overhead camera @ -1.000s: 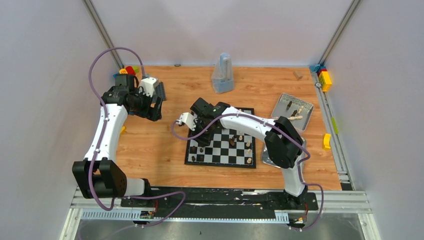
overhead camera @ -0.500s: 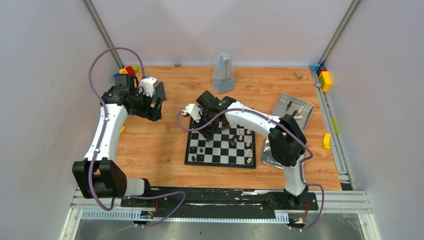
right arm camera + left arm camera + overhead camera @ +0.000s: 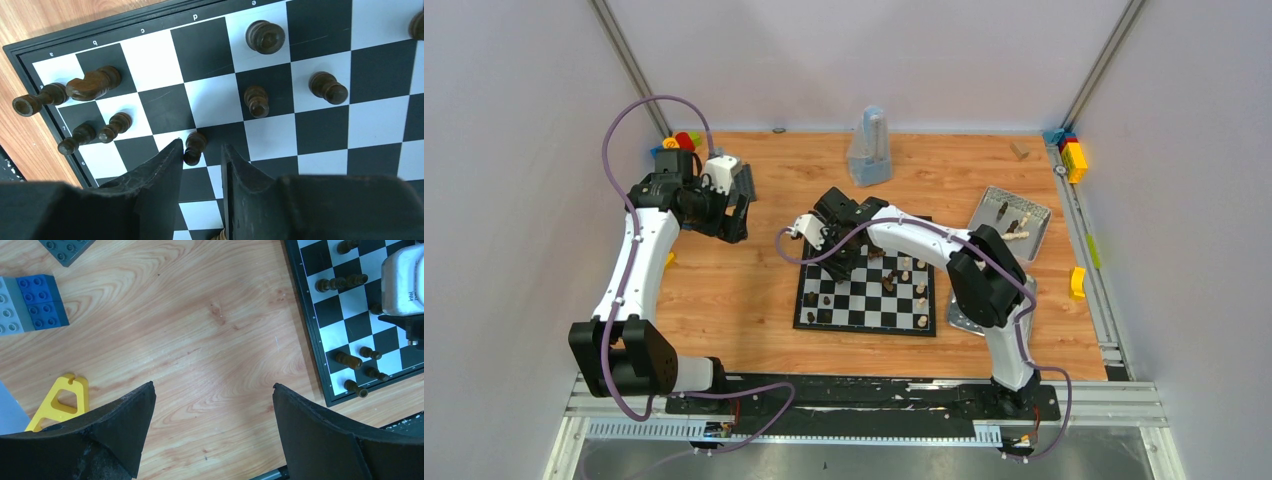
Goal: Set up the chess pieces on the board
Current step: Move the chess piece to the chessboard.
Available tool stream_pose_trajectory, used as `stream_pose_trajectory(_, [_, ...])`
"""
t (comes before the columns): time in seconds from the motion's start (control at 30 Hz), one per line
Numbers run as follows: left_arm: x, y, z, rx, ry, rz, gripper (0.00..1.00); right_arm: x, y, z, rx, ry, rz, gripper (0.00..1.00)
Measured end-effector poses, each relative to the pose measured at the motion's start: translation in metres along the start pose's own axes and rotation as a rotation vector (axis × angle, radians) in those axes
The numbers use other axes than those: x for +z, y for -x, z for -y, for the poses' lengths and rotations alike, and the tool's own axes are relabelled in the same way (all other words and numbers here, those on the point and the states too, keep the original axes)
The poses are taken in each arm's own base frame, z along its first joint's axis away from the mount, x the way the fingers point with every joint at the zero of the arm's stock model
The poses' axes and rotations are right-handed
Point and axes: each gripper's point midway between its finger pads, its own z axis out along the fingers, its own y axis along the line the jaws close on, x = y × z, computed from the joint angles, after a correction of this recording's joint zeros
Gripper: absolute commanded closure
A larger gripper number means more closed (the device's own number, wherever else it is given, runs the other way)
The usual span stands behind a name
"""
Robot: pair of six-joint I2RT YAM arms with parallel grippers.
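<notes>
My wooden counter, seen from above.
On it I see the board, a metal tray right of it, toy blocks far left, a clear container behind.

**Board partly set, dark men at one end**

The black-and-white checked board lies flat. Dark pieces stand upright near one edge: a rook in the corner, a knight beside it, pawns ahead. Pale pieces stand along the opposite edge.
</notes>
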Motion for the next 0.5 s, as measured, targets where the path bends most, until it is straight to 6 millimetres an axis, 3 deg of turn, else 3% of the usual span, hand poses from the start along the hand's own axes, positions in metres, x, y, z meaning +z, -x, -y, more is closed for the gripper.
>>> stream_pose_trajectory(0.3, [0.0, 0.0001, 0.0, 0.0, 0.0, 0.0, 0.05, 0.0035, -0.0006, -0.0026, 0.002, 0.019, 0.0, 0.9])
stream_pose_trajectory(0.5, [0.0, 0.0, -0.0003, 0.0, 0.001, 0.0, 0.05, 0.0039, 0.0005, -0.0069, 0.003, 0.038, 0.005, 0.96])
